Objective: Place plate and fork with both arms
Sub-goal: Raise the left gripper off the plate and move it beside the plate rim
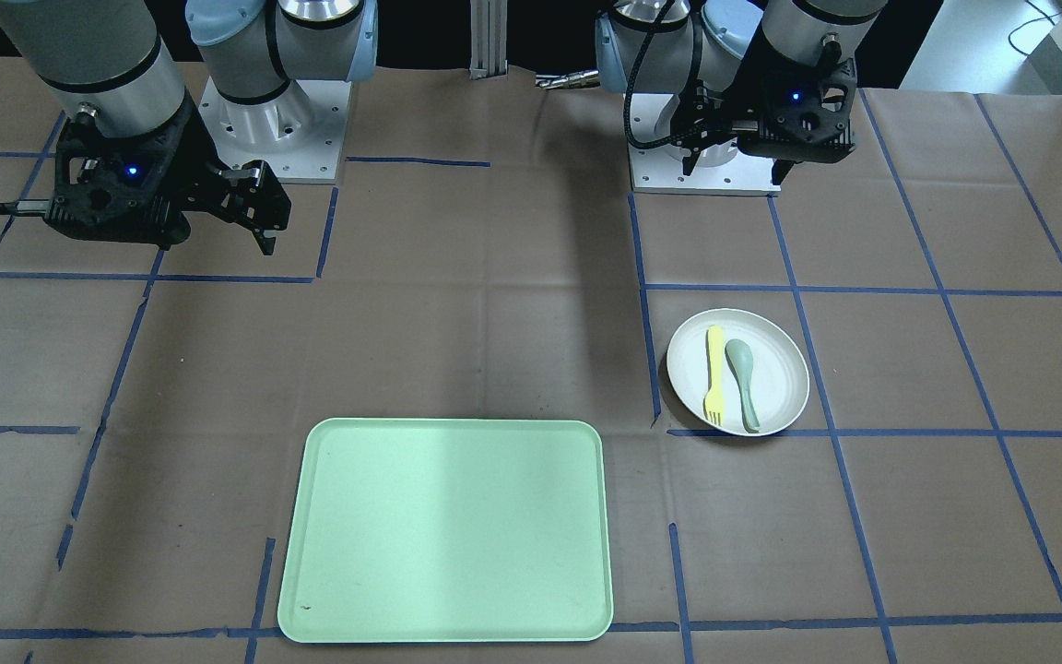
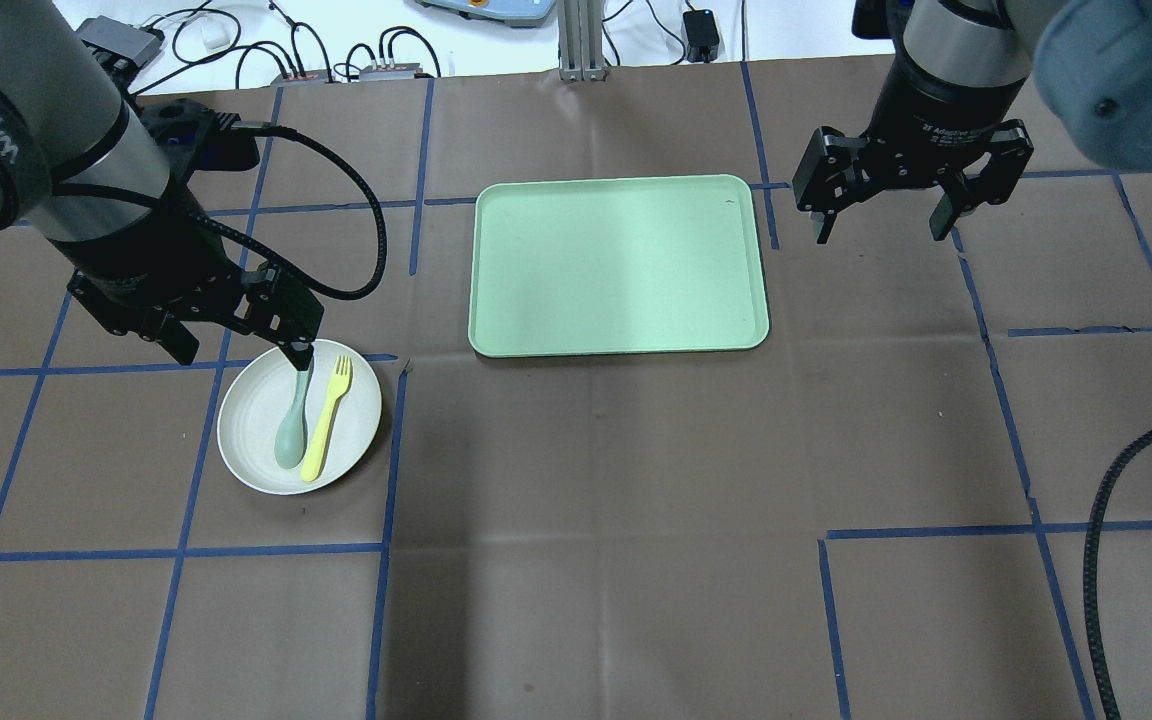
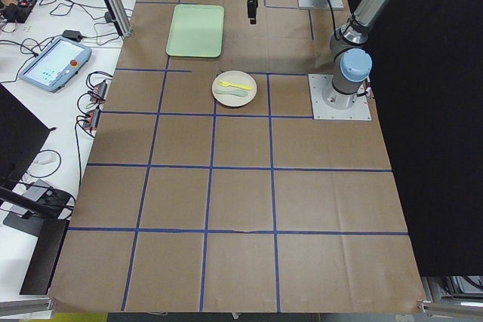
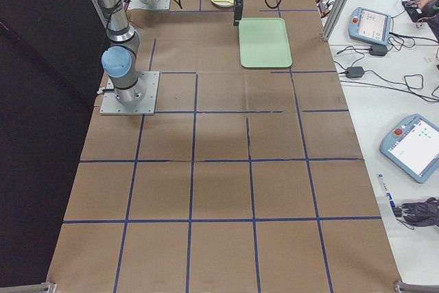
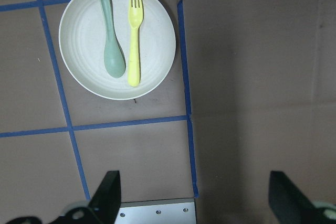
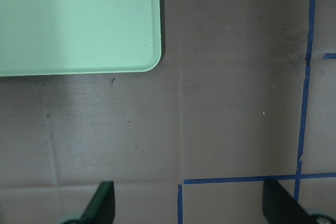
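Note:
The off-white plate (image 2: 251, 425) lies on the table on my left side, with the pale-yellow fork (image 2: 328, 415) and a grey-green spoon (image 2: 293, 430) side by side in it. They also show in the front view: plate (image 1: 778, 369), fork (image 1: 714, 373). In the left wrist view the plate (image 5: 84, 35) and fork (image 5: 135, 45) are at the top left. My left gripper (image 2: 239, 352) is open and empty, held above the table at the plate's robot-side rim. My right gripper (image 2: 882, 228) is open and empty, above the table right of the tray.
The mint-green tray (image 2: 621, 265) lies mid-table, nothing in it; its corner shows in the right wrist view (image 6: 79, 19). Brown paper with blue tape lines covers the table. The arm base plates (image 1: 277, 138) stand at the robot side. Cables and pendants lie beyond the far edge.

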You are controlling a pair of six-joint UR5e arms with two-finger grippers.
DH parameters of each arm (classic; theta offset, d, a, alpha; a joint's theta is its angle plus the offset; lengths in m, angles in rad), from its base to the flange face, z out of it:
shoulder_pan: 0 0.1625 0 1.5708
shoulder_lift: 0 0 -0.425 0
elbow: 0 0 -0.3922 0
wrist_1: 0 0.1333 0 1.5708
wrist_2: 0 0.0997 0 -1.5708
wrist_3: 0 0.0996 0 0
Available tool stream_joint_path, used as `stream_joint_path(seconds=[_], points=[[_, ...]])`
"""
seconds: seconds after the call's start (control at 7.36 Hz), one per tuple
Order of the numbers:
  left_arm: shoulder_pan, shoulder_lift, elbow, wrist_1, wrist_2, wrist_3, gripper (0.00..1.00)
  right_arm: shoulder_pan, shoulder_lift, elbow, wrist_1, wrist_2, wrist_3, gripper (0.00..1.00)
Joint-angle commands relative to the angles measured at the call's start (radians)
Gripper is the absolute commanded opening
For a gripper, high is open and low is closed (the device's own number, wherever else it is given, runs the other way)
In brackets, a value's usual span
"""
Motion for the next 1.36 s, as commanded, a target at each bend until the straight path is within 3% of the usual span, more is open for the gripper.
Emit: stream_joint_path(seconds=[0.0, 1.22], points=[[0.000, 0.001, -0.002, 0.000, 0.000, 0.000, 0.99, -0.001, 0.000, 0.000, 0.000, 0.000, 0.000, 1.00], [0.021, 0.013, -0.029, 0.000, 0.000, 0.029, 0.99, -0.001, 0.000, 0.000, 0.000, 0.000, 0.000, 1.00]])
